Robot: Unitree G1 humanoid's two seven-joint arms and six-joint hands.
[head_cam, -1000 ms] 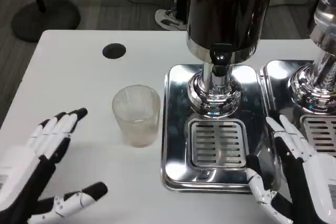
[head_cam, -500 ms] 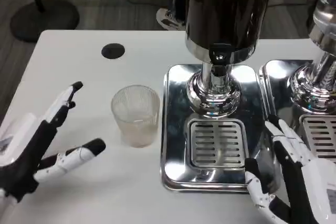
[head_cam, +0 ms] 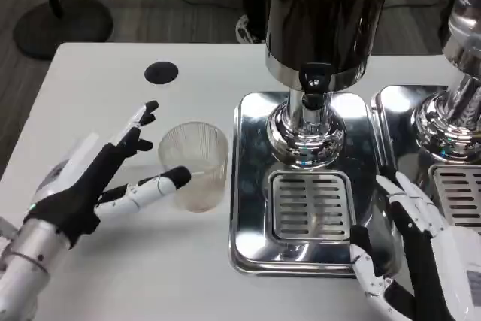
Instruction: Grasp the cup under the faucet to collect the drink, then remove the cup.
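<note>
Fingers (head_cam: 143,119) of the left hand (head_cam: 98,178) spread wide just left of the ribbed cup (head_cam: 194,165), moving in for a grasp but not yet gripping. The cup stands on the table (head_cam: 98,95) beside the drip tray (head_cam: 252,246), not under the faucet (head_cam: 314,84), so it likely needs carrying there. The right hand (head_cam: 417,253) waits open-fingered by the tray.

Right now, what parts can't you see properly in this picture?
- Dark drink tank: its top is cut off by the upper edge of the head view.
- Second dispenser: mostly cut off by the right edge.
- Right hand: its lower part runs off the bottom edge.
- Cup: whether the left hand touches it yet; the fingers overlap its near side.
- Faucet: its spout opening is too small to make out.
</note>
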